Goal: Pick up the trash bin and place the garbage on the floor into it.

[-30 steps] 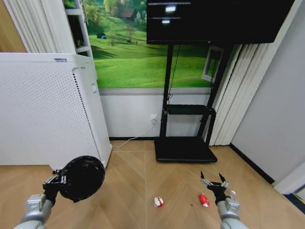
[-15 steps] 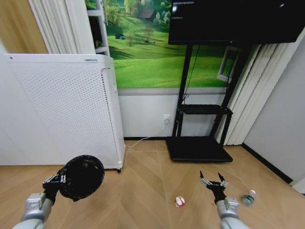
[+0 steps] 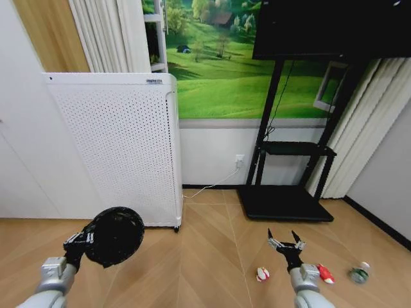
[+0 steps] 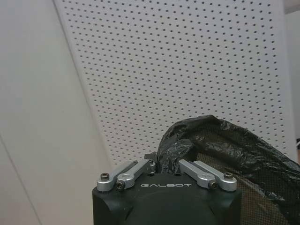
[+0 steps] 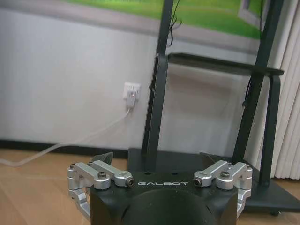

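My left gripper [image 3: 82,241] is shut on the rim of the black trash bin [image 3: 116,235] and holds it off the floor at lower left, its mouth turned toward the camera. In the left wrist view the fingers [image 4: 136,169] pinch the bin's black liner [image 4: 220,150]. My right gripper [image 3: 286,243] hangs open and empty at lower right, with its jaws spread wide in the right wrist view [image 5: 159,165]. The garbage lies on the wood floor around it: a red-and-white item [image 3: 262,274], a red item [image 3: 325,274] and a small greenish bottle [image 3: 358,274].
A tall white perforated appliance [image 3: 115,147] stands against the wall behind the bin. A black TV stand [image 3: 286,203] with a flat base sits at the back right, and a white cable [image 3: 212,187] runs to a wall socket. Curtains [image 3: 359,141] hang at right.
The whole view has swung left, so the appliance, stand and garbage sit further right in the picture. The bottle has come into view. Both arms keep the same pose.
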{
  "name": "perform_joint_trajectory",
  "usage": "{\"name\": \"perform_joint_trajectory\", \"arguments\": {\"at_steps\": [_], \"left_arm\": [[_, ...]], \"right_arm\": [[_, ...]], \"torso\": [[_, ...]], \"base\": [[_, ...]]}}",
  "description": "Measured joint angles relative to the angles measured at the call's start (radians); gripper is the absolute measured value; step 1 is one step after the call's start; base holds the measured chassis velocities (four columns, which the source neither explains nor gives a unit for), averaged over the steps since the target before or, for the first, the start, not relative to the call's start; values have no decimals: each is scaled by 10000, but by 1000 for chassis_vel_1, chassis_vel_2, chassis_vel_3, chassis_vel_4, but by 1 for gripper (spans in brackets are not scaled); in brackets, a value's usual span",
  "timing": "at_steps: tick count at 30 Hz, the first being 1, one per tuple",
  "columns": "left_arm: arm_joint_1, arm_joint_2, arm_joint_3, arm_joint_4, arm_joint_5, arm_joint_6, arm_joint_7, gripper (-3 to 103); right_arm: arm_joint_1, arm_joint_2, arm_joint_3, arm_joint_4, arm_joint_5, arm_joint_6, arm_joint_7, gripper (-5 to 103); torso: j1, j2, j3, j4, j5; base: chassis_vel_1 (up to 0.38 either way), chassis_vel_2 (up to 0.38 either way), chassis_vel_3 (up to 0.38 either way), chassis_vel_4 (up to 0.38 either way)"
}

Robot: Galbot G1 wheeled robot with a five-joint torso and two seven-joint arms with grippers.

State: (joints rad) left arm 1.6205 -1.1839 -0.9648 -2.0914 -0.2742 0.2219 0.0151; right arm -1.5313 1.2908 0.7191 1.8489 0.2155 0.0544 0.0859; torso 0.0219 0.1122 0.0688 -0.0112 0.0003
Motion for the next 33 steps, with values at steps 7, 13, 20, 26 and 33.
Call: {"name": "perform_joint_trajectory", "arguments": {"at_steps": [7,13,20,26,33], "left_arm": [[-533,242,894,437,16,-6,66,7],[-556,267,1179,561,196,-92,91,7],[-535,164,1331,607,426,-105,93,7],[-518,299,1391,584,503,-108,93,7],[-540,456,1394,548,488,-108,94,7]], "right_arm": [[333,-2867,-2788,-1916,1346,-1431,541,100],[980,-3502,-4752,-2680,3643,-2330,1322,100],[1895,-3314,-6103,-3614,4707,-2608,1922,100],[2707,-2529,-6235,-4484,4897,-2631,2245,100],[2866,-1964,-5553,-5199,5213,-2639,2487,100]], "torso": [[0,0,0,-3,-2],[0,0,1,-4,-2],[1,0,0,-5,-3],[0,0,1,-3,-4],[0,0,0,-5,-3]], "base": [[-4,-10,2,0],[0,0,0,0],[0,0,0,0],[0,0,0,0],[0,0,0,0]]}}
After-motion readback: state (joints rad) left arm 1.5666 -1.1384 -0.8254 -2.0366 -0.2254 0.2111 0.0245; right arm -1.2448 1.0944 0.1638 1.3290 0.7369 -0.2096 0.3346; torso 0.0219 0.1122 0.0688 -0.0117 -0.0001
